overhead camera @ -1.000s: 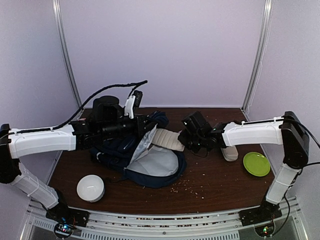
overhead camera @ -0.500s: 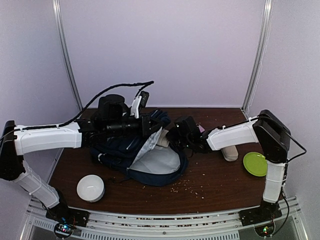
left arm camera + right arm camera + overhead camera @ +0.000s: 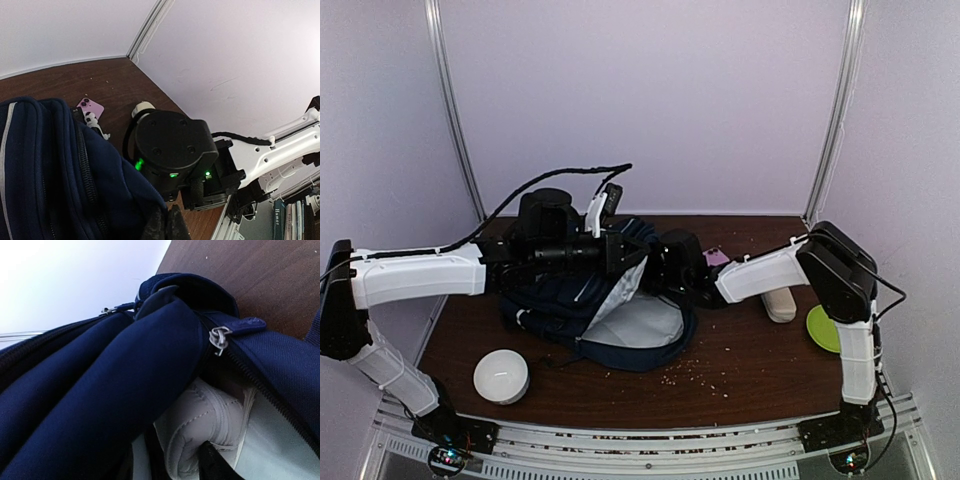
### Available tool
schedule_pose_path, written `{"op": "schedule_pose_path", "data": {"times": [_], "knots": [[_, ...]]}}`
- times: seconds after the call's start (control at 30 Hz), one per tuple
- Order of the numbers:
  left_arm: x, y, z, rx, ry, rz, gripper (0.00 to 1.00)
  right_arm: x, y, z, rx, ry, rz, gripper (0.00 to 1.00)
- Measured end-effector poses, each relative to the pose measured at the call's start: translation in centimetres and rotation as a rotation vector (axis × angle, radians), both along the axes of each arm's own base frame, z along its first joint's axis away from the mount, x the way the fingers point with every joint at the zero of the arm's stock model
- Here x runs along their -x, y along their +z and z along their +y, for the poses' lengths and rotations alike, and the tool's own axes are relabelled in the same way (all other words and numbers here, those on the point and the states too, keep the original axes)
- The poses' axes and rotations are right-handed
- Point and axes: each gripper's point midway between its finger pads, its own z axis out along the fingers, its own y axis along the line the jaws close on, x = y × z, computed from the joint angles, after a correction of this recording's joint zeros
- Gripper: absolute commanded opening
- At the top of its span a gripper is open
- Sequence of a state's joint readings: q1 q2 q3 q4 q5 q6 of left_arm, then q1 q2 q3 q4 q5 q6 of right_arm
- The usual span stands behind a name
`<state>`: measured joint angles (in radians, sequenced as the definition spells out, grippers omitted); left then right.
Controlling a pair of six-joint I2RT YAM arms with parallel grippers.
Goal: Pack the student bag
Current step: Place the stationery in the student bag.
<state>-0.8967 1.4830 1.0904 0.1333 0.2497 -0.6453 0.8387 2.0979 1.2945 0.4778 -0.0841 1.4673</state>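
Student bag [image 3: 552, 296], one, one white pouch [image 3: 200, 425] apparently inside

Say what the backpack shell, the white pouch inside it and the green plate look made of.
The student bag looks like woven synthetic cloth, matte navy: weave and stitched zip seams show. The white pouch seems soft padded fabric: quilted ribs, dented folds. The green plate is likely plastic, smooth, slightly shiny; too small to be sure.

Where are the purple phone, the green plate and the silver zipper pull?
purple phone [image 3: 90, 108]: left wrist view, the middle of its back.
green plate [image 3: 821, 328]: top view, the part showing left of the right arm.
silver zipper pull [image 3: 218, 338]: right wrist view, the metal tab.
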Motion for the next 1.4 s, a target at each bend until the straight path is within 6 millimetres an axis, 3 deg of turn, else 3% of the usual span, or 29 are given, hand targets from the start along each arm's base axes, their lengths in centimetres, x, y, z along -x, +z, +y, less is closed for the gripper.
{"op": "schedule_pose_path", "data": {"times": [0.23, 0.43, 0.57, 0.77, 0.97, 1.2, 1.4], "knots": [[-0.5, 0.5, 0.5, 0.005, 0.032, -0.013, 0.0, 2.2, 2.8, -1.1, 0.05, 0.076, -0.039, 0.54], [-0.9, 1.4, 1.2, 0.02, 0.069, -0.025, 0.0, 3.4, 4.6, -2.1, 0.111, 0.112, -0.072, 0.51], [-0.8, 1.1, 1.3, 0.018, 0.073, -0.016, 0.0, 3.8, 3.5, -2.7, 0.159, 0.117, -0.058, 0.43], [-0.7, 1.2, 1.4, 0.021, 0.073, -0.016, 0.0, 3.3, 1.0, -3.5, 0.195, 0.095, -0.011, 0.39], [-0.4, 1.3, 1.3, 0.024, 0.054, -0.012, 0.0, 1.6, -1.8, -2.1, 0.205, 0.084, 0.027, 0.29], [-0.2, 1.3, 1.2, 0.023, 0.033, -0.011, 0.0, -0.2, -0.8, 0.4, 0.14, 0.097, 0.015, 0.31], [-0.2, 1.2, 1.3, 0.019, 0.033, -0.017, 0.0, -0.4, -0.3, 0.9, 0.1, 0.119, 0.005, 0.39]]}}
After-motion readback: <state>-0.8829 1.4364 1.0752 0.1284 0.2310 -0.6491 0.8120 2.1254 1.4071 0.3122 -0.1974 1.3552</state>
